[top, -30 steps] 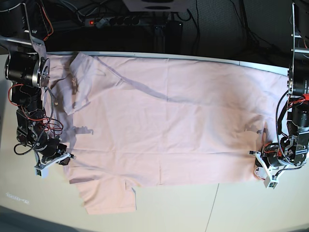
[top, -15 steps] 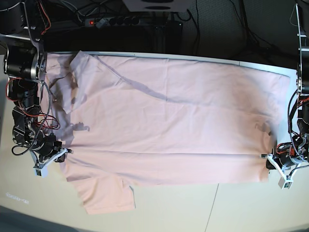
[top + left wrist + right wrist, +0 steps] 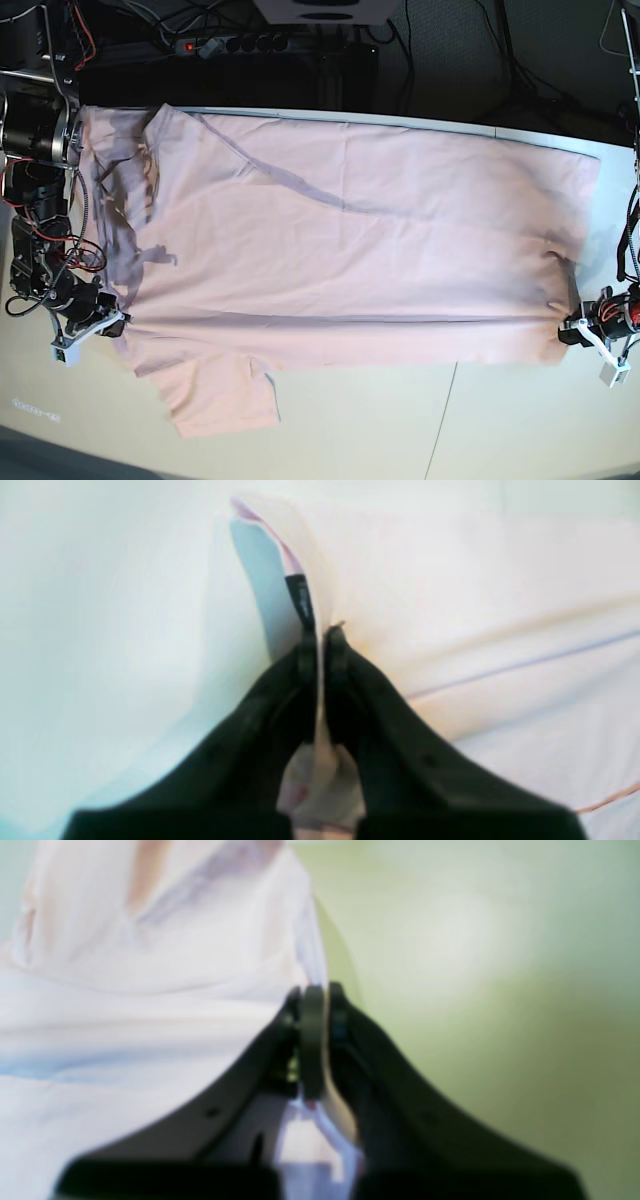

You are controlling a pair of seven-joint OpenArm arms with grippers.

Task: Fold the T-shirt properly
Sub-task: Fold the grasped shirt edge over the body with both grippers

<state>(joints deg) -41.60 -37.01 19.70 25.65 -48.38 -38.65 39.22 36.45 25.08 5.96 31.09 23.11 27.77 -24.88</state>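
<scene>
Item: pink T-shirt (image 3: 350,240), spread flat, several creases and folds. We see left gripper (image 3: 585,332) and right gripper (image 3: 95,322) each pinching its edge; folding mostly remains.

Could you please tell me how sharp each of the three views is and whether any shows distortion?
Base view: sharp, with the table's far edge bowed by the lens. Left wrist view: soft, T-shirt washed out. Right wrist view: blurriest, the right gripper fuzzy.
</scene>
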